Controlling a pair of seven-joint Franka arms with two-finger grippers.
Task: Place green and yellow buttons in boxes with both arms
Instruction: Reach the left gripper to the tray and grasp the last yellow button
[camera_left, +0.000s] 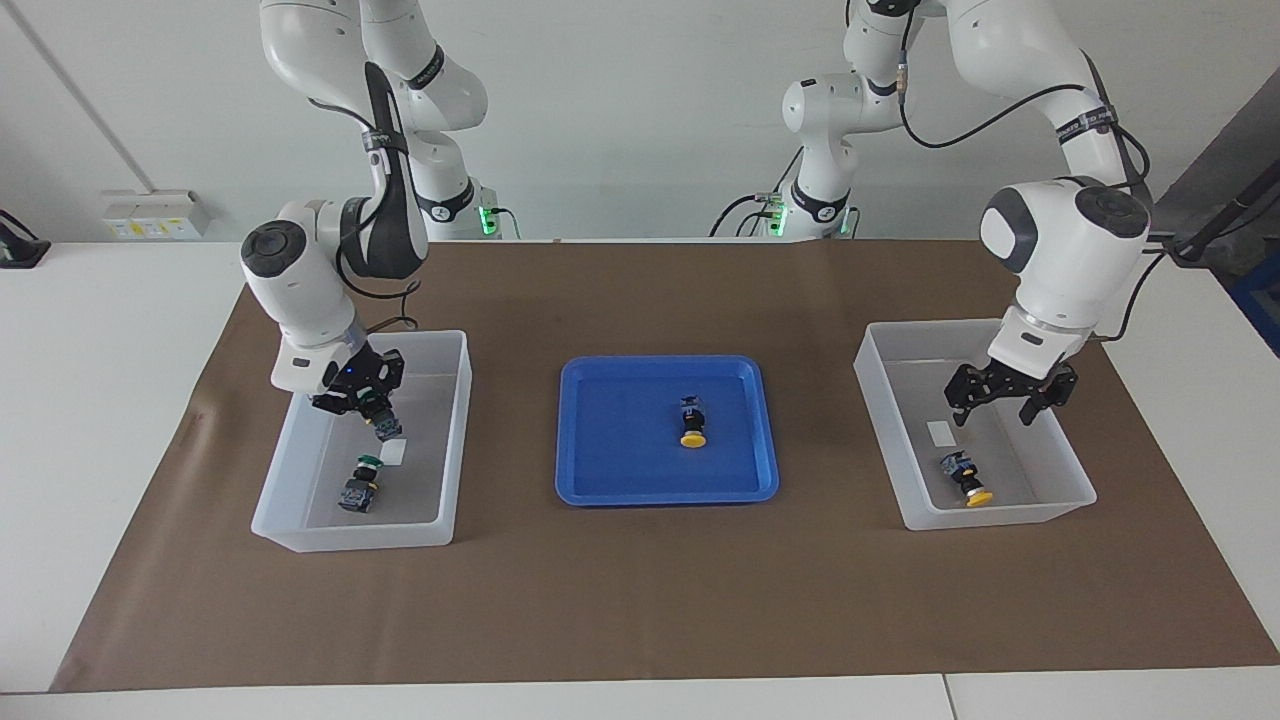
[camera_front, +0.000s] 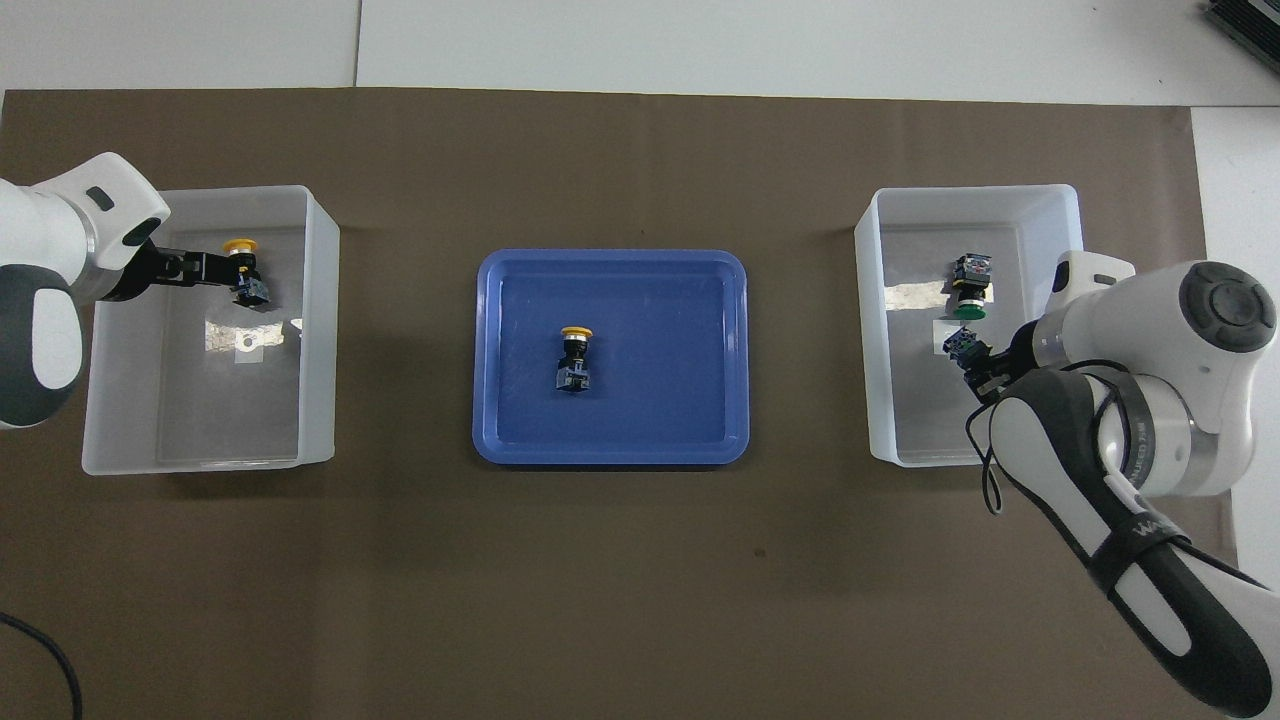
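I'm seeing left gripper (camera_left: 1010, 400) hanging spread over its box (camera_left: 1075, 480), yellow button (camera_left: 966, 480) lying below; right gripper (camera_left: 372, 410) is pinching a button (camera_left: 386, 428).

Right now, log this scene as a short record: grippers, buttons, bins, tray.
left gripper: open, empty, over the bin at the left arm's end
right gripper: shut on the held button, cap not visible, over the bin at the right arm's end
boxed yellow button: lying in the bin under the left gripper
green button: lying in the bin under the right gripper
tray yellow button: in the blue tray, not yet boxed
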